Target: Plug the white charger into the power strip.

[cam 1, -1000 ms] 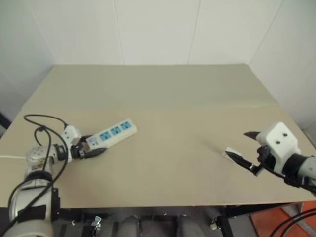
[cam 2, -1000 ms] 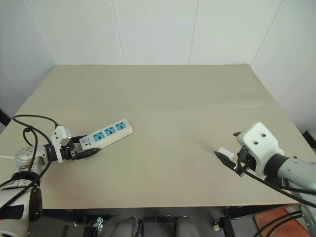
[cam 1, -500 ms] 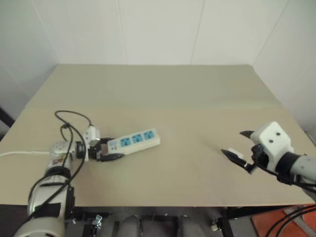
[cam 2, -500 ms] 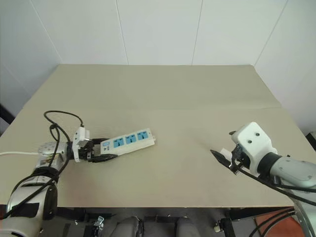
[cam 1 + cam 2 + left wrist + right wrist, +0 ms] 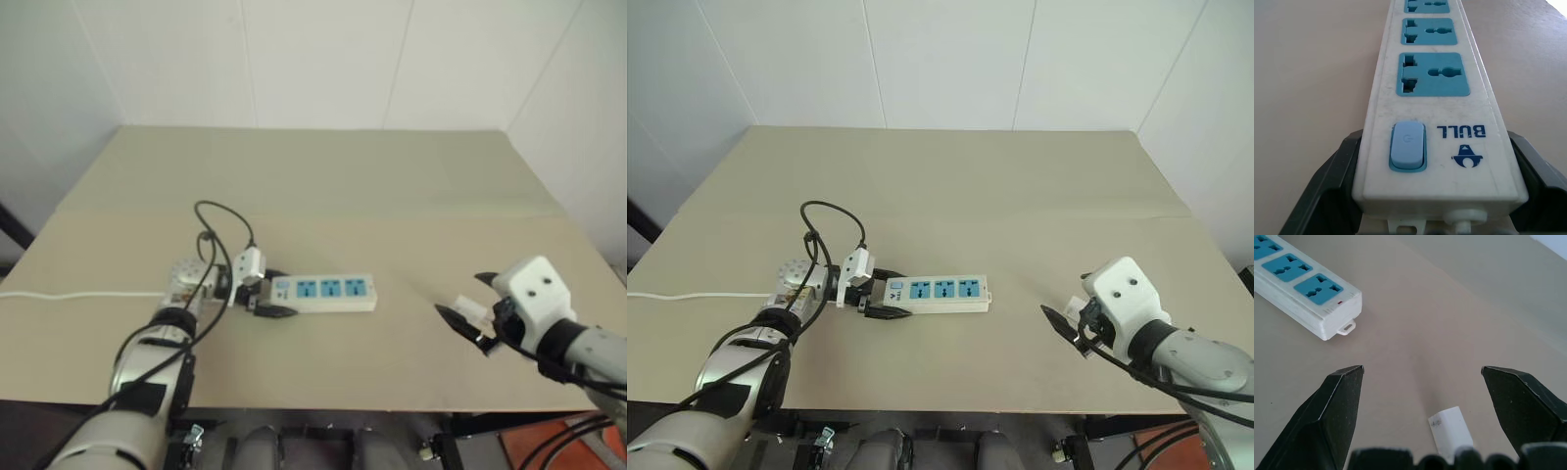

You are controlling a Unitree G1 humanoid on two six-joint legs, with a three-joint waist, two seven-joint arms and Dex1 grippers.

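Between the right gripper's [image 5: 1422, 406] spread jaws, the white charger [image 5: 1450, 432], ungripped.

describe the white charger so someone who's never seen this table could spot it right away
On the tan table, look to the robot's right, past the power strip. The white charger lies flat between the right gripper's open jaws. It is a small plain white block with no blue sockets, far shorter than the strip.

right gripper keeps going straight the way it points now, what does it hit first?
Probably the bare tabletop beyond the small white boxy charger, lying on the table between the open right gripper fingers. Beyond it is bare tan tabletop; the long white power strip sits off to one side. Depth is unclear.
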